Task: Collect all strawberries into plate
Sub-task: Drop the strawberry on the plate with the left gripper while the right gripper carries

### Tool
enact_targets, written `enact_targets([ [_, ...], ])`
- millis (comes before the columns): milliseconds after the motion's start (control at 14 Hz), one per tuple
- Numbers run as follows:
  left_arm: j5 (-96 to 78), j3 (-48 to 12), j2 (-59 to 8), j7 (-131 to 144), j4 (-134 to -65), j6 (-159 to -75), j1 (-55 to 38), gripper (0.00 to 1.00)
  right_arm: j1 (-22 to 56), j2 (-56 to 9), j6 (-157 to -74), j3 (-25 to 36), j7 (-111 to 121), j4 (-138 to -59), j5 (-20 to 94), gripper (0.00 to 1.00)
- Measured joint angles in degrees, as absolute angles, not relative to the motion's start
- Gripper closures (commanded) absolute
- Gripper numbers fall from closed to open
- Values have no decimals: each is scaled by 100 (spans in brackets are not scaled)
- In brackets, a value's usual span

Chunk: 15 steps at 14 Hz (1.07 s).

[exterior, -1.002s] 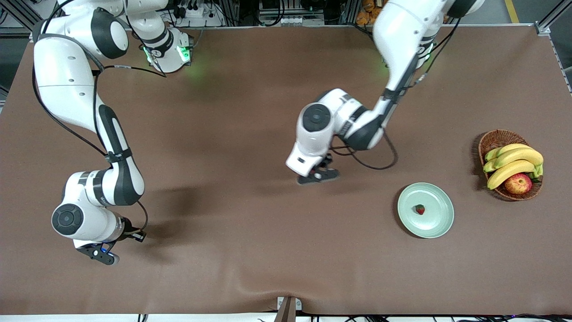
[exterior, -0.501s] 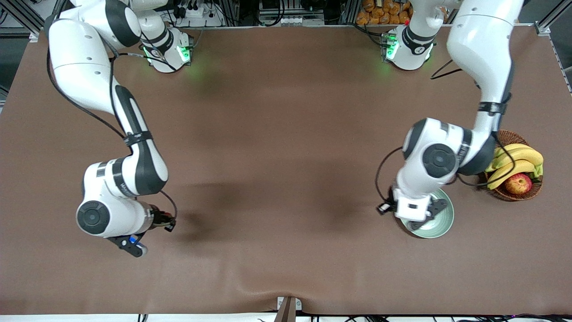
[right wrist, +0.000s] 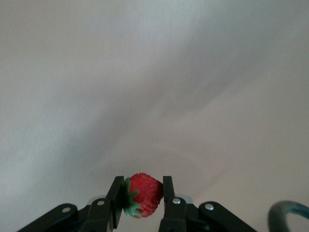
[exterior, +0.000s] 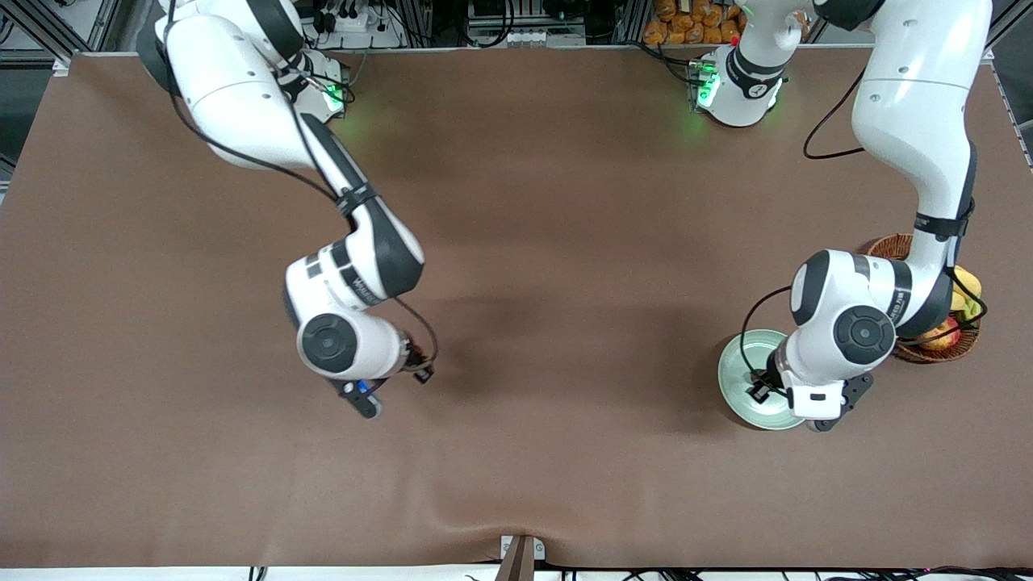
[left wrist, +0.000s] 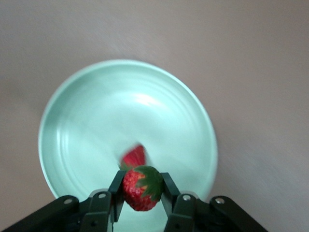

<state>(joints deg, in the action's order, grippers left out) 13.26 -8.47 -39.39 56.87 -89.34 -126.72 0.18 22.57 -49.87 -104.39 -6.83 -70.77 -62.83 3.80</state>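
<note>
Strawberries are being gripped by both grippers: the left gripper (left wrist: pixel 141 191) is pinching one strawberry (left wrist: pixel 141 187) over the plate (left wrist: pixel 87 121), where another strawberry (left wrist: pixel 134 156) is lying. The right gripper (right wrist: pixel 140 198) is clamping a third berry (right wrist: pixel 143 195) over the bare table (exterior: pixel 516 242), with the plate lying toward its 3 o'clock.

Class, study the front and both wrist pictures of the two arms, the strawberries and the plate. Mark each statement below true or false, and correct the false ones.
1. The left gripper grips a strawberry over the plate. True.
2. The plate is bare. False: another strawberry lies on it.
3. The right gripper is open and holds nothing. False: it is shut on a third strawberry.
4. The right gripper is over the plate. False: it is over bare table.
</note>
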Motion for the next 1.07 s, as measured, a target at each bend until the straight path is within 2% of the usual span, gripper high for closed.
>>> enact_targets([
  [72, 1390, -845, -4020, 5673, -8916, -12733, 121, 100, 2426, -4989, -10461, -719, -7329, -6284, 424, 100],
  [143, 1415, -843, -4081, 5643, -8898, -12802, 203, 92, 2608, -4996, -10508, -735, -7566, -6289, 508, 100],
  [215, 1422, -842, -4125, 5612, -8881, -12880, 283, 66, 2807, -5010, -10592, -739, -7824, -6297, 615, 100],
  [286, 1424, -842, -4152, 5584, -8867, -12924, 343, 1, 3000, -5030, -10742, -741, -8056, -6309, 688, 100],
  [644, 1499, -852, -4164, 5538, -8788, -12957, 383, 0, 3824, -5145, -11355, -746, -8599, -6754, 789, 100],
  [788, 1508, -854, -4157, 5538, -8743, -12957, 386, 0, 4038, -5166, -11446, -742, -8612, -7047, 789, 100],
  [1002, 1511, -951, -4057, 5538, -8736, -12931, 280, 0, 4236, -5174, -12006, -741, -8811, -7299, 791, 100],
  [1074, 1512, -969, -4015, 5538, -8739, -12899, 125, 0, 4279, -5178, -12147, -741, -8853, -7351, 791, 70],
])
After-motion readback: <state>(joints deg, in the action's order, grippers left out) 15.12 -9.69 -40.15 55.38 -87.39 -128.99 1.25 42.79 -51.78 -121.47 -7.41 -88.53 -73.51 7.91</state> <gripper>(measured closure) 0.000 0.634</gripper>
